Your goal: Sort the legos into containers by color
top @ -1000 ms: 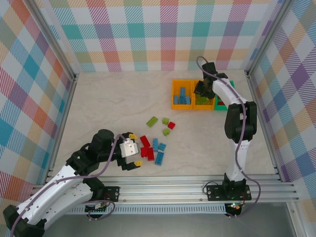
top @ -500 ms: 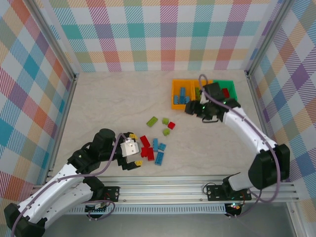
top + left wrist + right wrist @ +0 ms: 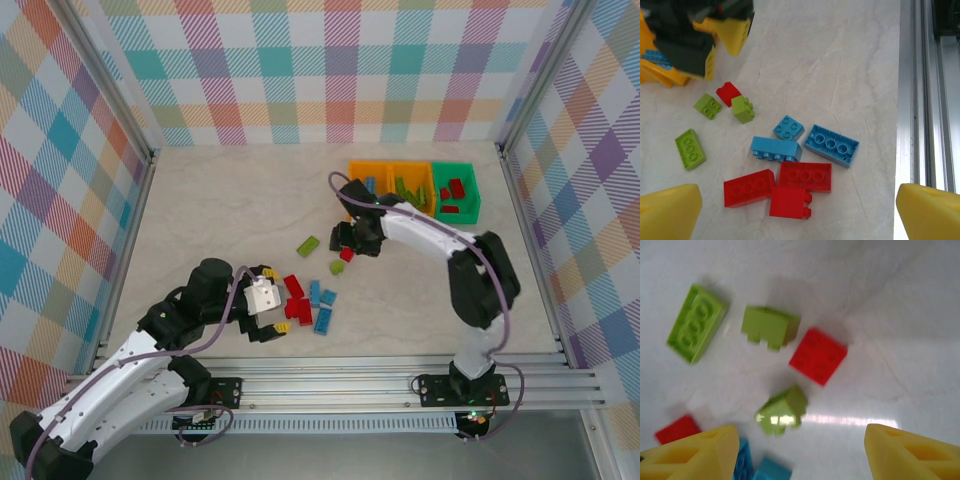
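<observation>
Legos [image 3: 804,176] in red, blue, green dot marbled table [image 3: 840,60].

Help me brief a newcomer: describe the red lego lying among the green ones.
From the three bins at the far right, come nearer to the lime legos by the right gripper. It is the small square red lego, the only red one there.
</observation>
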Available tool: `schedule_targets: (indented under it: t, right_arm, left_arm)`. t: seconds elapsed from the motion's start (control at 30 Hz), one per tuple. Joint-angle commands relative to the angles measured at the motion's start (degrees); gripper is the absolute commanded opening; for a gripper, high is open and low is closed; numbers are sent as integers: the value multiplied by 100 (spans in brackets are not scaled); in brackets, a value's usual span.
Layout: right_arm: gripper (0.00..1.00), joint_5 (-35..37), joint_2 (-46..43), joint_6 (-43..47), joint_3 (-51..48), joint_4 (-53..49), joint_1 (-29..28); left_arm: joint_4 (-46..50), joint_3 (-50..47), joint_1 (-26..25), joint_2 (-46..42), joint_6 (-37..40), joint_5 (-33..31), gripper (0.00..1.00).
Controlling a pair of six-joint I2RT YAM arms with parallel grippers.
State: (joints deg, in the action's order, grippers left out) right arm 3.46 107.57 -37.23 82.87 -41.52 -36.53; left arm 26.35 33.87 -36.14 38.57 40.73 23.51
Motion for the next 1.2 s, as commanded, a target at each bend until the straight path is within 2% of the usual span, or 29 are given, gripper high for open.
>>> schedule_targets:
  t: [0.0,0.17,0.3,0.5,0.7,0.83,0.97,1.07,1.17]
  right_arm:
    - [68,695,607,154,502,-557,-73]
    - [72,971,1020,176,629,-564,-75]
    - [74,698,1261,373,762,-472,-80]
    - [64,498,1571,308,941,-463,-73]
    - [51,490,1477,339,791,-375,-14]
    - [41,308,985,307,370,-146,108]
    - [36,249,115,313,-257,187,234]
    - [36,54,-678,267,-782,406,573]
    - [36,18,-1530,267,-1203,503,1220]
  left_arm:
    - [-113,-100,72,-150,3,96,100]
    - [-163,-125,73,-170,5,-43,100]
    - [-186,-113,79,-106,14,-16,100]
    - [-147,-73,81,-42,6,-14,100]
    - [-171,-91,81,-86,-4,-6,100]
    - [-200,-91,83,-103,-30,31,100]
    - [-232,-107,81,-190,-39,13,100]
    - [-290,-135,81,-259,-45,-4,100]
    - [-309,-161,85,-297,-56,-38,100]
